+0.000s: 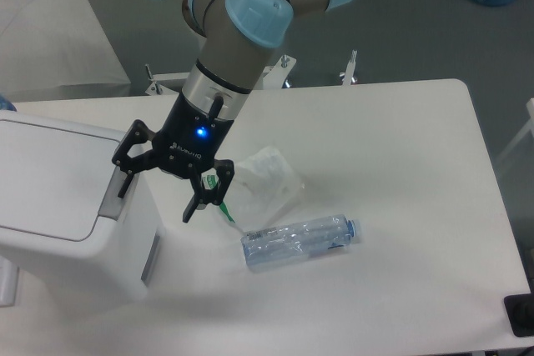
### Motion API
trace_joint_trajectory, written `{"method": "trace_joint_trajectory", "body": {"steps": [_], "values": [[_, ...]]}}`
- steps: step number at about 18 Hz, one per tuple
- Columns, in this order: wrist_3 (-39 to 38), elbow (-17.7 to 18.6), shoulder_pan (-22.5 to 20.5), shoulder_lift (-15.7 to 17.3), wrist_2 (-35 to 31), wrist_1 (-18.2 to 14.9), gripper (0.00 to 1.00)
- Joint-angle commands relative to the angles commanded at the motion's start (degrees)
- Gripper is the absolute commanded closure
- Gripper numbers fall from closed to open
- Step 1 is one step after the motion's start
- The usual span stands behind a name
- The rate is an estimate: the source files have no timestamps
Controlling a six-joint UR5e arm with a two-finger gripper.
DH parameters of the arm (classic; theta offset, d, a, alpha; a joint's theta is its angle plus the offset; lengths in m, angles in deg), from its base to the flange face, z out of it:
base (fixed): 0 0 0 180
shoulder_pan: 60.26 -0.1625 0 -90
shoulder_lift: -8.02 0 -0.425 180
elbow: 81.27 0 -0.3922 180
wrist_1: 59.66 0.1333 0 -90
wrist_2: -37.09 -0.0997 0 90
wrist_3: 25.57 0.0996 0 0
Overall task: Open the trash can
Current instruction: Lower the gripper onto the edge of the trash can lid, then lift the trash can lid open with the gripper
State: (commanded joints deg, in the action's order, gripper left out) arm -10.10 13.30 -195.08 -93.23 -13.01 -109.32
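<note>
The trash can [58, 206] is a big white boxy bin at the left edge of the table, its flat lid down. A grey tab [114, 193] sits on its right rim. My gripper [157, 200] hangs open just right of that rim, black fingers spread. One fingertip [123, 188] is right at the grey tab; I cannot tell whether it touches. The other fingertip [190, 213] points down over the table beside the bin.
A translucent plastic bag [263, 181] with a green strip lies right of the gripper. A clear plastic bottle [300, 240] lies on its side in front of it. The white table [400, 164] stretches right. A white cloth-covered object [50, 31] stands behind the bin.
</note>
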Motion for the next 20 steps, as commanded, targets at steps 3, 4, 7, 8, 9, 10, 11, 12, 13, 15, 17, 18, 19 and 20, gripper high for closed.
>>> {"method": "trace_joint_trajectory", "body": {"steps": [3,4,7,8,9,10,11,12,13,15,17,18,19,20], "values": [[0.0,0.09,0.09,-0.09,0.0,-0.09,0.0],[0.0,0.09,0.09,-0.09,0.0,-0.09,0.0],[0.0,0.09,0.09,-0.09,0.0,-0.09,0.0],[0.0,0.09,0.09,-0.09,0.0,-0.09,0.0],[0.0,0.0,0.09,-0.09,0.0,-0.09,0.0],[0.0,0.0,0.09,-0.09,0.0,-0.09,0.0],[0.0,0.0,0.09,-0.09,0.0,-0.09,0.0],[0.0,0.0,0.09,-0.09,0.0,-0.09,0.0],[0.0,0.0,0.09,-0.09,0.0,-0.09,0.0],[0.0,0.09,0.09,-0.26,0.0,-0.09,0.0],[0.0,0.09,0.09,-0.27,0.0,-0.09,0.0],[0.0,0.09,0.09,-0.35,0.0,-0.09,0.0],[0.0,0.09,0.17,-0.44,0.0,-0.09,0.0],[0.0,0.09,0.18,-0.7,0.0,-0.09,0.0]]}}
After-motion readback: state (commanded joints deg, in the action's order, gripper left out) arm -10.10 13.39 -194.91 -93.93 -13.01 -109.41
